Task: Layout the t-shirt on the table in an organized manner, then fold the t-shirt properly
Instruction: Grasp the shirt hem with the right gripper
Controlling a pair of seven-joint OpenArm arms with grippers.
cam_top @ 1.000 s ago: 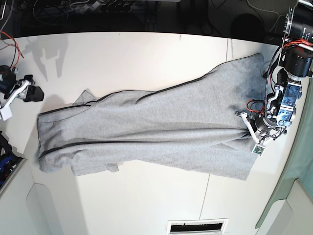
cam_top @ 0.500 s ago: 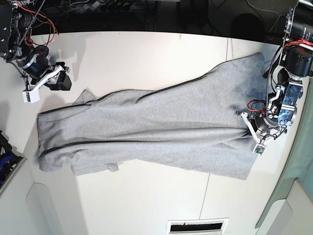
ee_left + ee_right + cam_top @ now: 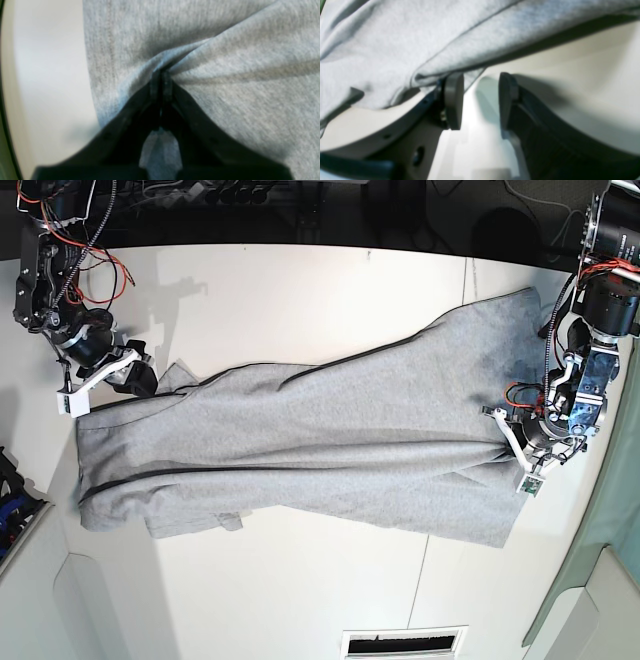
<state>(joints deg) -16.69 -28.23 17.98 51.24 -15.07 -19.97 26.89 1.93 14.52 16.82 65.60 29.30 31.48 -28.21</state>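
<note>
While left jaws pinch the t-shirt [image 3: 330,440], right jaws gape at its edge — nothing held.

Base view bright, evenly lit, sharp; soft arm shadow on table [image 3: 300,290]. Both wrist views blurred, close foreground out of focus; t-shirt [image 3: 420,37] casts dark shadow beneath its edge.
</note>
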